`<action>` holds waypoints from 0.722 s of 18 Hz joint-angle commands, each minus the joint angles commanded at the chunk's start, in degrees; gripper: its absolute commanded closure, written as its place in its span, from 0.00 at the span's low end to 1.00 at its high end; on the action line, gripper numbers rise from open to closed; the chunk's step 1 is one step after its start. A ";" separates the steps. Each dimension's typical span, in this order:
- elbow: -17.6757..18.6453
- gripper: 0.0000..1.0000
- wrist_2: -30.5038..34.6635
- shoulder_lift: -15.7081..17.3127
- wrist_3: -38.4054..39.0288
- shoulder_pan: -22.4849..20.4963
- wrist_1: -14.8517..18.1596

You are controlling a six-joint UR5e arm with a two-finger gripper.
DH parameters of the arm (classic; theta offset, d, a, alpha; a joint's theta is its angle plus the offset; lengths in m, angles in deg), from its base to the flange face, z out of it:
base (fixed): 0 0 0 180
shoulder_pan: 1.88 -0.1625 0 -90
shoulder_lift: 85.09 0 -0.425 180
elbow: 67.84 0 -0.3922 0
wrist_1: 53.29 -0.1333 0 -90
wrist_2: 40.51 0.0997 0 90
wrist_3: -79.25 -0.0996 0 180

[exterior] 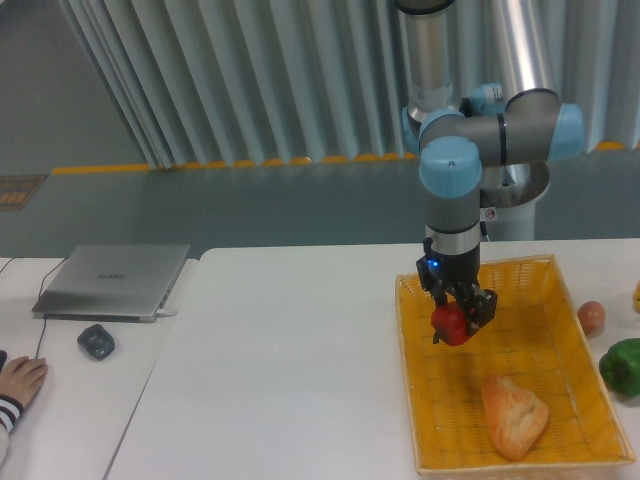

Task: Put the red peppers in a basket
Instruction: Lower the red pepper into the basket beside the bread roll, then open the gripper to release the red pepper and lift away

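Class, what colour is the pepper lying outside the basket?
Green, clearest in the fixed camera view, right of the basket.

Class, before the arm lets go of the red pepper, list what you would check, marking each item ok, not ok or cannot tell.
1. Red pepper is held in the end effector: ok.
2. Pepper is over the basket, inside its rim: ok.
3. Drop spot beneath is free of the bread roll, which lies nearer the front: ok.
4. Pepper is low enough to release gently: cannot tell from one view.
5. Green pepper and small round fruit lie outside the basket, clear of the arm: ok.
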 joint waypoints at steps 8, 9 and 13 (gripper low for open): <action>-0.44 0.00 1.94 -1.15 -0.52 -0.17 -1.41; -0.70 0.00 2.02 -0.97 -0.53 -0.18 -1.32; -1.40 0.00 2.02 0.96 -0.79 -1.84 -1.15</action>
